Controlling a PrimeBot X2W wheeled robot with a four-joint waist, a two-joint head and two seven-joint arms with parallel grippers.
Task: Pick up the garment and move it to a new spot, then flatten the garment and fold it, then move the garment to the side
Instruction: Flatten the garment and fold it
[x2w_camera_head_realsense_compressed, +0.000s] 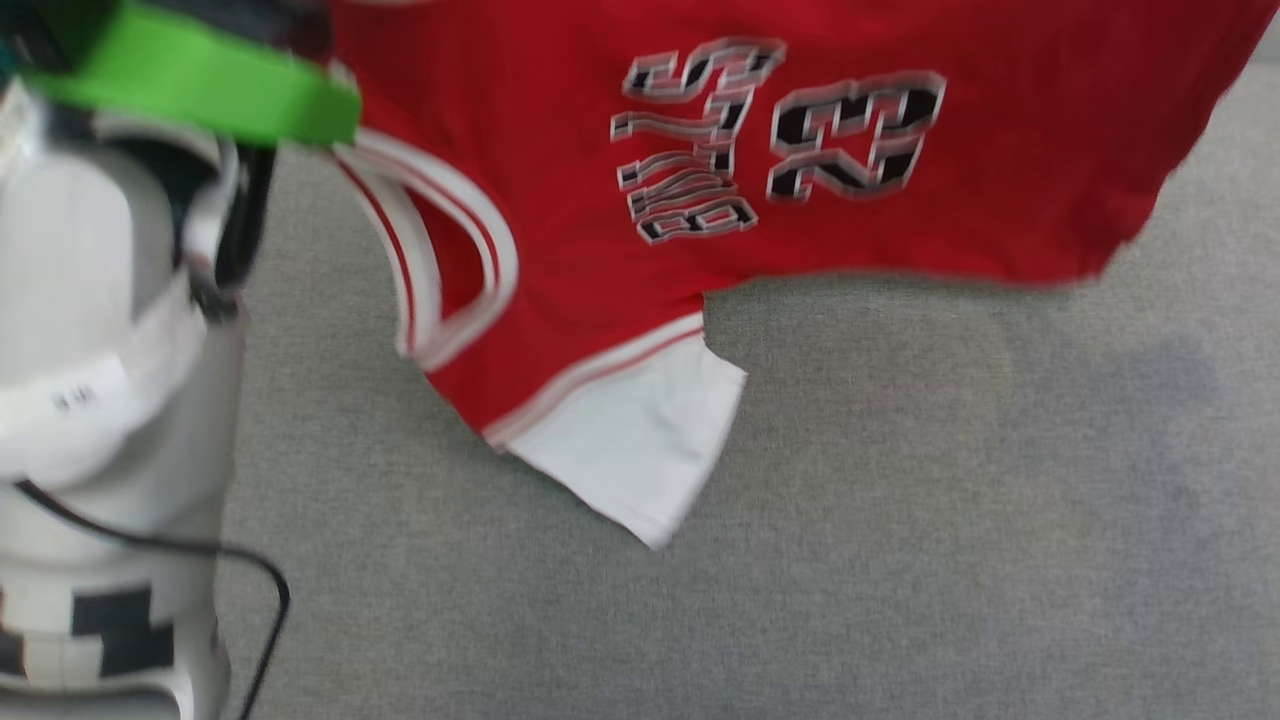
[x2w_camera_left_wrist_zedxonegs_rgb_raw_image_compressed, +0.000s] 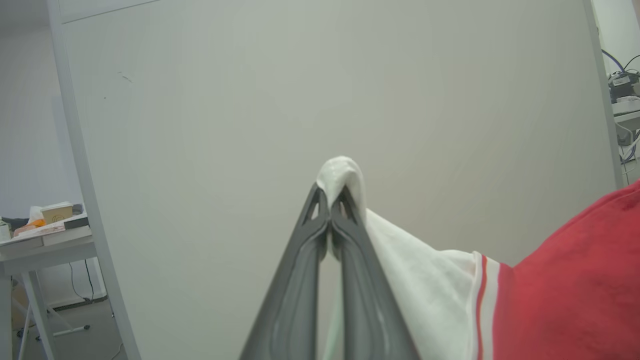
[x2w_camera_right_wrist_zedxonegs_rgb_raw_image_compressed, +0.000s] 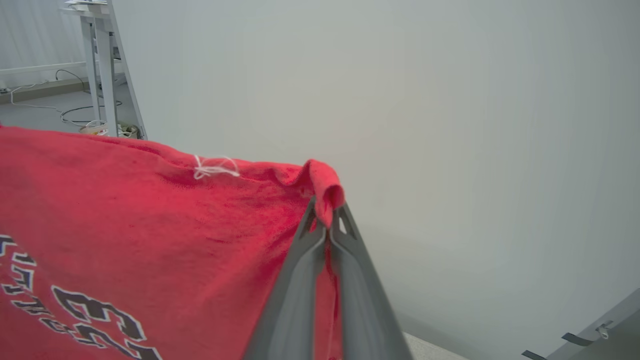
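Left gripper (x2w_camera_left_wrist_zedxonegs_rgb_raw_image_compressed: 330, 192): fingers pressed together, clamped on the white sleeve (x2w_camera_left_wrist_zedxonegs_rgb_raw_image_compressed: 415, 280) of the garment (x2w_camera_head_realsense_compressed: 1040, 170) — small tuft of white cloth poking out above the tips. Striped trim (x2w_camera_left_wrist_zedxonegs_rgb_raw_image_compressed: 481, 300) next along, then red body cloth running off the right of the left wrist view.

Right gripper (x2w_camera_right_wrist_zedxonegs_rgb_raw_image_compressed: 326, 210): fingers together too, pinching a folded red corner (x2w_camera_right_wrist_zedxonegs_rgb_raw_image_compressed: 327, 190) of the same garment. Small loose white thread (x2w_camera_right_wrist_zedxonegs_rgb_raw_image_compressed: 215, 167) just beside that corner along the top edge. Black-and-white print (x2w_camera_right_wrist_zedxonegs_rgb_raw_image_compressed: 95, 315) lower left in the right wrist view.

Head view, blurred: garment stretched across the top of the picture, print face toward the camera, over the grey surface (x2w_camera_head_realsense_compressed: 900, 560). Striped neck trim (x2w_camera_head_realsense_compressed: 440, 250) at the left end. Free white sleeve (x2w_camera_head_realsense_compressed: 640, 450) hanging lowest, pointing down the view — cannot tell whether touching the surface. Faint shadow on the surface below the red edge at right.

Pale left forearm (x2w_camera_head_realsense_compressed: 90, 330) at far left with a green band (x2w_camera_head_realsense_compressed: 200, 80) across it, thin black cable (x2w_camera_head_realsense_compressed: 200, 548) below. Pale wall panel (x2w_camera_left_wrist_zedxonegs_rgb_raw_image_compressed: 350, 85) behind both grippers.
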